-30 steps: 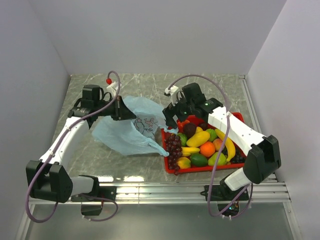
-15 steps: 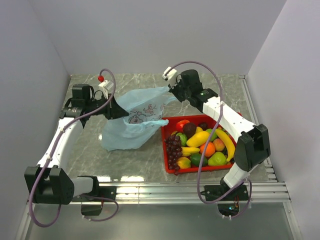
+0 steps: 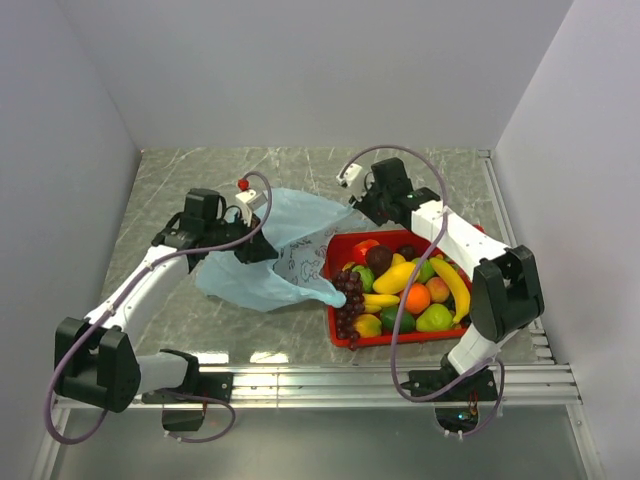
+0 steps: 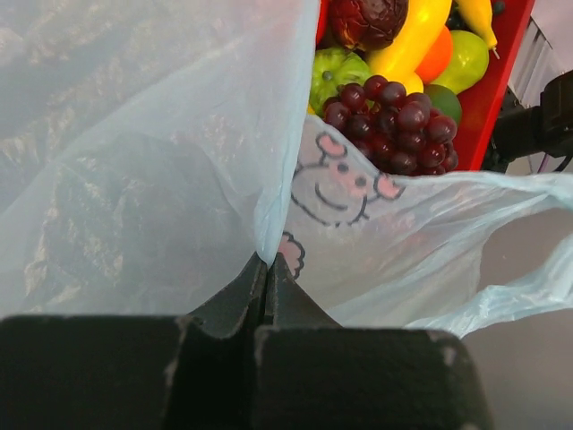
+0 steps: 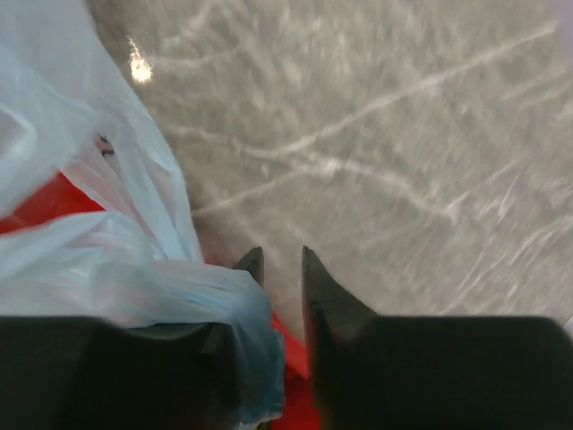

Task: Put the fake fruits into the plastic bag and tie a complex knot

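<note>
The light-blue plastic bag (image 3: 285, 250) lies between my arms, its mouth side reaching the left edge of the red tray (image 3: 400, 340). The fake fruits sit in the tray: purple grapes (image 3: 347, 295), an orange (image 3: 415, 297), bananas (image 3: 455, 285). My left gripper (image 3: 262, 245) is shut on the bag's edge (image 4: 266, 242); grapes (image 4: 389, 121) show just past the film. My right gripper (image 3: 358, 203) is at the bag's far right corner. Its jaws (image 5: 281, 260) stand apart with nothing between them, and bag film (image 5: 179, 296) drapes over the left finger. No knot shows.
The tray's rim (image 5: 295, 354) lies under my right gripper. Marble tabletop (image 3: 300, 170) runs behind the bag. White walls close the left, back and right sides. A metal rail (image 3: 350, 380) runs along the near edge.
My left gripper has carried the bag's edge down. My right gripper has moved down and right. The bag has dropped lower, its mouth now at the grapes.
</note>
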